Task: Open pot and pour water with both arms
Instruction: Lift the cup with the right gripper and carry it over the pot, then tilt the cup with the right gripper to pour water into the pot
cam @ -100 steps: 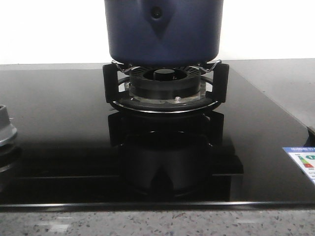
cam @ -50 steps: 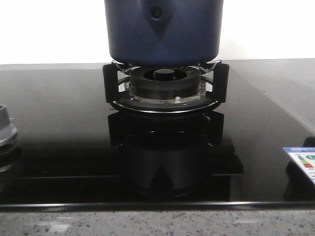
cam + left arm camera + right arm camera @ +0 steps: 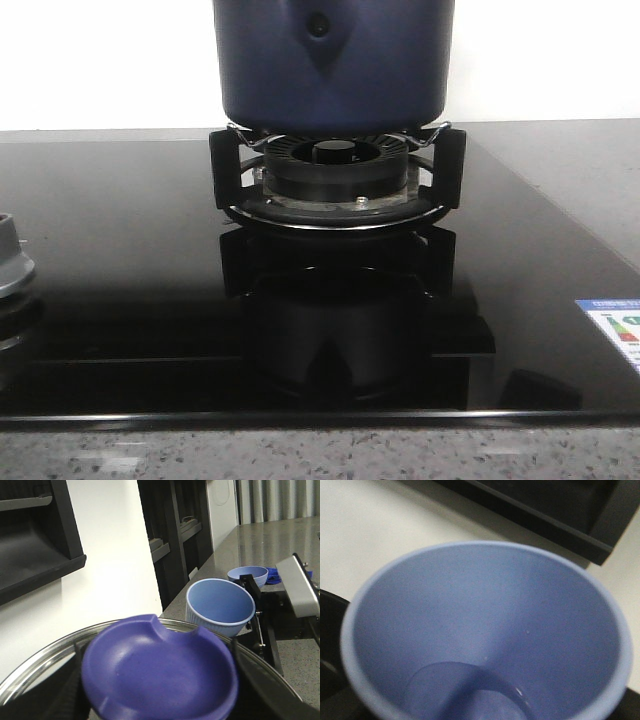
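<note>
A: What does the pot point(image 3: 333, 62) look like, and where is it?

B: Dark navy, round, with a pointed bracket and one rivet. It sits on the black burner grate point(image 3: 336, 178) at the back of the glossy black cooktop point(image 3: 120, 280).

A: And the surroundings?

B: A speckled grey countertop point(image 3: 300, 452) edges the cooktop; the wall behind is white, with dark shelving.

A: Any containers?

B: A light blue cup point(image 3: 485, 635) holding a little water; the left wrist view shows a blue bowl point(image 3: 247, 575) beyond it.

A: The claws?

B: The left one holds a purple lid-like object.
</note>
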Controlling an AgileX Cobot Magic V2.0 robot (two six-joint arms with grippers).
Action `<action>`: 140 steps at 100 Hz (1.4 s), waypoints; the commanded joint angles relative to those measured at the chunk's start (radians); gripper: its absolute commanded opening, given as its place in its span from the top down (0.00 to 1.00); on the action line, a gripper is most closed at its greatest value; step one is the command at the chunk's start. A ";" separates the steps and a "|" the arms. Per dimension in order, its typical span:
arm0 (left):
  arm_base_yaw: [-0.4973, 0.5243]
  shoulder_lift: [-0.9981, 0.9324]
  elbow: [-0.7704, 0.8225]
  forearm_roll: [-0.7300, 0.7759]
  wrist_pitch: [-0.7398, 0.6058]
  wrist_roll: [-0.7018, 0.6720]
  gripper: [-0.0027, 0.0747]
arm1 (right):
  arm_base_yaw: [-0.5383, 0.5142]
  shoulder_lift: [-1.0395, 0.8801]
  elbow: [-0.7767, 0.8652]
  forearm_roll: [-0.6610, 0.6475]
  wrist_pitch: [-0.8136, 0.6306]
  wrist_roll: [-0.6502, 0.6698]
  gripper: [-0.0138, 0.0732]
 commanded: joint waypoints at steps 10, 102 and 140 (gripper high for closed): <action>0.001 -0.041 -0.033 -0.092 0.003 -0.006 0.70 | 0.045 -0.013 -0.130 -0.070 -0.011 -0.003 0.51; 0.001 -0.043 -0.033 -0.096 0.001 -0.006 0.70 | 0.149 0.248 -0.402 -0.599 0.162 -0.010 0.51; 0.001 -0.043 -0.033 -0.096 0.001 -0.006 0.70 | 0.149 0.283 -0.485 -0.748 0.203 -0.014 0.51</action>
